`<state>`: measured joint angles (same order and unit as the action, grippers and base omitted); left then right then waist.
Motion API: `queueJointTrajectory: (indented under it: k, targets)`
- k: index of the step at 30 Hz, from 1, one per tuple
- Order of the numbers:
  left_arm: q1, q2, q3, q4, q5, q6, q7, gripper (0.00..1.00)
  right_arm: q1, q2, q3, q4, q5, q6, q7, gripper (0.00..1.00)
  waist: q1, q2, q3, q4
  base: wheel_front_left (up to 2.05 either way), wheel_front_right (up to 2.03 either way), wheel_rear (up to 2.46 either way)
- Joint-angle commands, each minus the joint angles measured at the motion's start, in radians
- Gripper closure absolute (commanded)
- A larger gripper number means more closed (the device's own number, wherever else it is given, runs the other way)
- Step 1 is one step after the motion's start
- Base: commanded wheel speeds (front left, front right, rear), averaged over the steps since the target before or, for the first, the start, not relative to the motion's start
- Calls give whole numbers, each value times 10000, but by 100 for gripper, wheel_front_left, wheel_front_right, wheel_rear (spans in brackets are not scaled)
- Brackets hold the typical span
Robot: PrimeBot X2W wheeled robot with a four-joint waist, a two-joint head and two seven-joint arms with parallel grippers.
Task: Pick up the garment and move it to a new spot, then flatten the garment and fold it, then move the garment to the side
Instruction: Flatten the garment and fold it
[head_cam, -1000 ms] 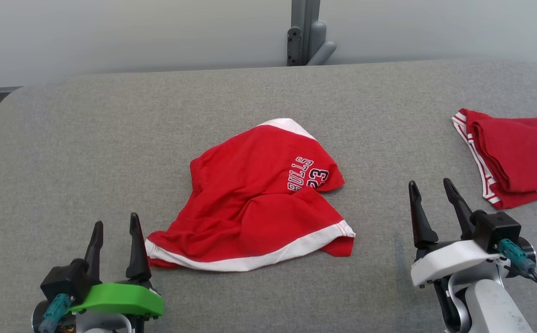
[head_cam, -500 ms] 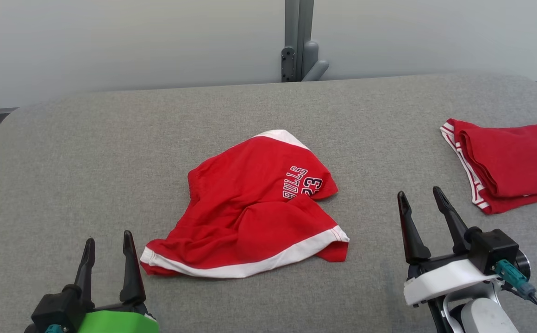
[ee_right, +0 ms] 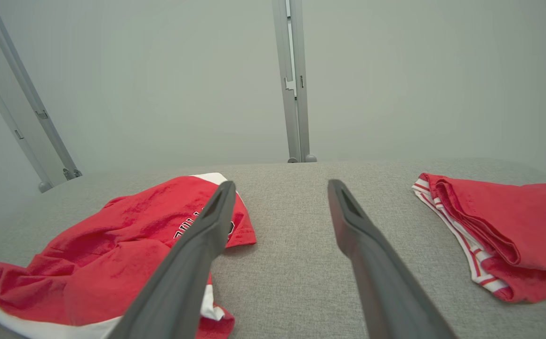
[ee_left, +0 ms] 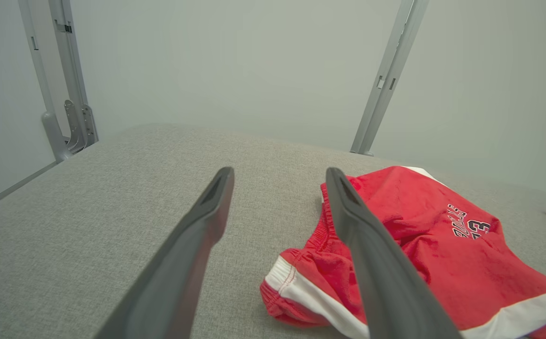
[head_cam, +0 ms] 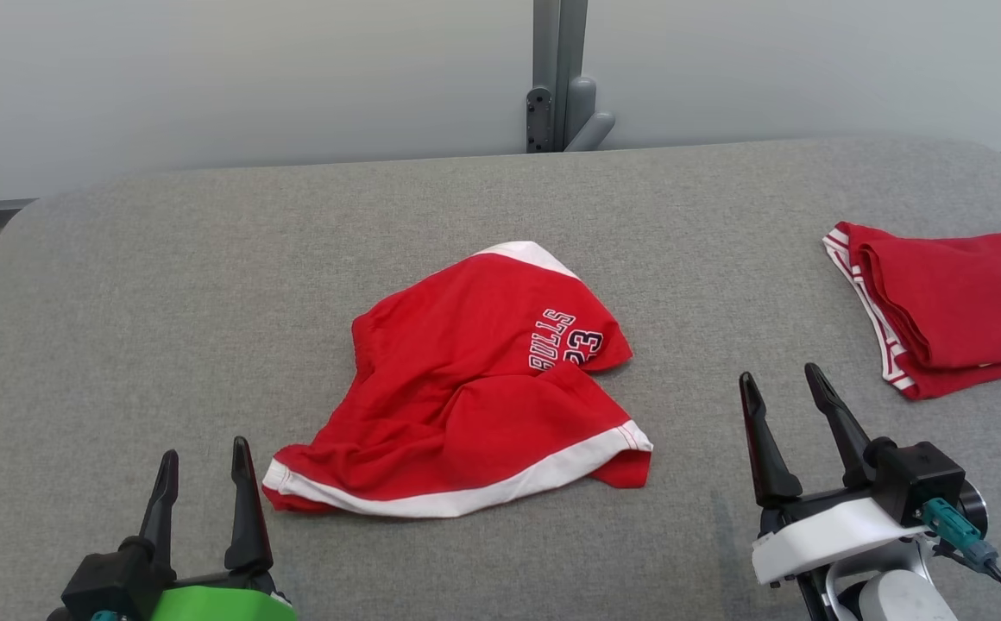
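The red basketball shorts lie crumpled in the middle of the grey tabletop, between my hands. My left hand hovers just beside their white-trimmed corner, fingers spread and empty. My right hand is spread too, near a folded red garment.

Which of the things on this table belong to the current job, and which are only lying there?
For the job: crumpled red shorts, middle of the grey table; left gripper and right gripper, both open, empty.
Lying about: folded red garment, far right; metal post behind the table.
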<state>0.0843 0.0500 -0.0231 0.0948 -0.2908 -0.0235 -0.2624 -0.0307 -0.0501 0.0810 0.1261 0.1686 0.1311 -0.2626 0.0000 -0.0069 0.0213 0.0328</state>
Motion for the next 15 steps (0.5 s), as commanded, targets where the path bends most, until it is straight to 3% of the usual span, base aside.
queueJointTrajectory:
  k: [1,10,15]
  targets:
    - [48,13,6,1,93,-39,-25,0,9,-11,-1,-2,6,-9,-31,0,0,69,21,7,0,0,0]
    - [-98,13,-89,85,82,5,-26,0,-11,-7,340,474,-217,-9,-31,0,0,69,126,112,0,0,0]
    - [-250,13,-133,140,67,5,-25,0,-229,-257,994,1355,-410,-9,265,0,0,69,291,266,0,0,0]
